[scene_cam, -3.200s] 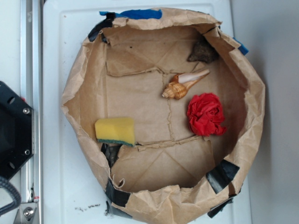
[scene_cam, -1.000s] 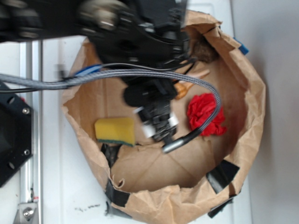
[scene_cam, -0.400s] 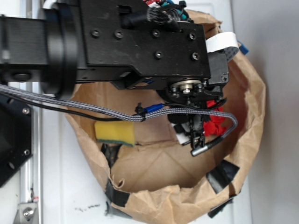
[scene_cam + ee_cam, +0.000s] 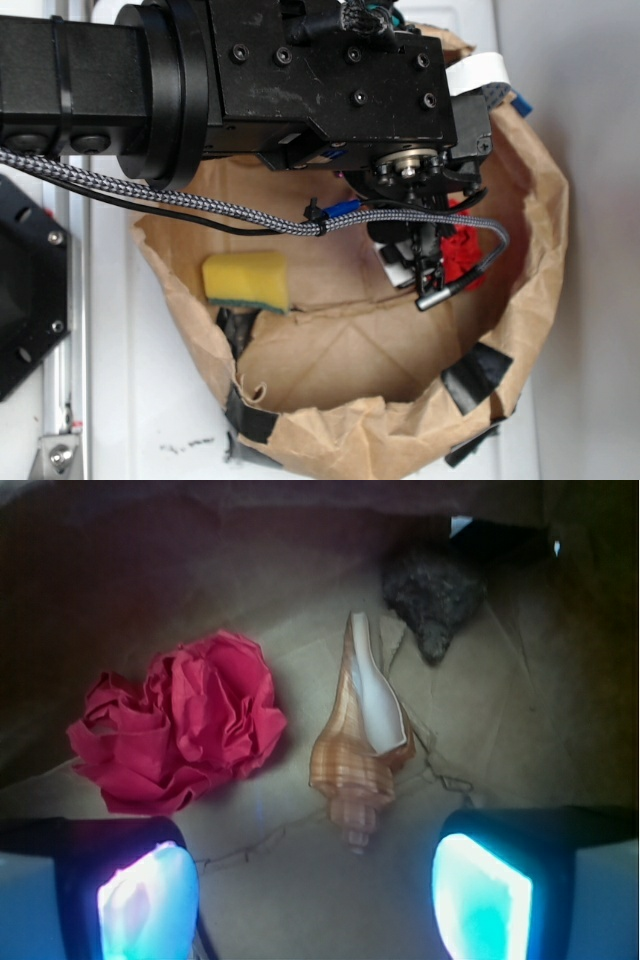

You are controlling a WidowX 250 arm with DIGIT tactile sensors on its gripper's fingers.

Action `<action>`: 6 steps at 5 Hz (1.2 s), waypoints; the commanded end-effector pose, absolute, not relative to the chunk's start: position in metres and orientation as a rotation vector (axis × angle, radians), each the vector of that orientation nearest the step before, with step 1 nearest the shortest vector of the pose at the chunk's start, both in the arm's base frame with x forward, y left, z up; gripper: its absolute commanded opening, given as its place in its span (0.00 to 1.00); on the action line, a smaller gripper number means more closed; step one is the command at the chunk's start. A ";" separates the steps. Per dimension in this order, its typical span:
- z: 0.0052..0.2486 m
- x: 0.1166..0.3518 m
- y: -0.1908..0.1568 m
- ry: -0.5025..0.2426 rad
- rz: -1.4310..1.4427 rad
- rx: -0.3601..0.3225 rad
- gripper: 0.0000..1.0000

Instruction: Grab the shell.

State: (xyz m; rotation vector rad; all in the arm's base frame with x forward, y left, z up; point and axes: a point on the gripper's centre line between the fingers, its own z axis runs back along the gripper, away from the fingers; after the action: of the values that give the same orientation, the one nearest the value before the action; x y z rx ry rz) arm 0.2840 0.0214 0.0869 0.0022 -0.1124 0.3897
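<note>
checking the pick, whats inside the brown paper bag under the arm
Wrist view: tan spiral shell, red crumpled paper ball, dark rough lump. Exterior view: yellow sponge; there the arm covers shell and lump.

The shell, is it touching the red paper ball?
Apart. The wrist view shows a strip of bare brown paper between the shell and the red paper ball.

The ribbed tan spiral shell (image 4: 362,755) is seen lying on the floor of the crumpled brown paper bag (image 4: 520,300), which is set on the white tabletop (image 4: 140,400). In the wrist view, the red crumpled paper ball (image 4: 180,720) is placed just left of it, and the dark rough rock-like lump (image 4: 433,598) behind to its right. The yellow sponge (image 4: 246,281) is located well apart, by the bag's opposite wall.
</note>
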 end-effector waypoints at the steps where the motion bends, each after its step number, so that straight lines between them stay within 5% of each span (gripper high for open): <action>1: 0.078 0.287 0.038 -0.222 0.398 0.035 1.00; 6: 0.048 0.293 0.052 -0.243 0.383 0.079 1.00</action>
State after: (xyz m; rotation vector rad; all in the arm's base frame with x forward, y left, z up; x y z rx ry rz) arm 0.2905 0.0443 0.0418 0.0806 -0.2141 0.3532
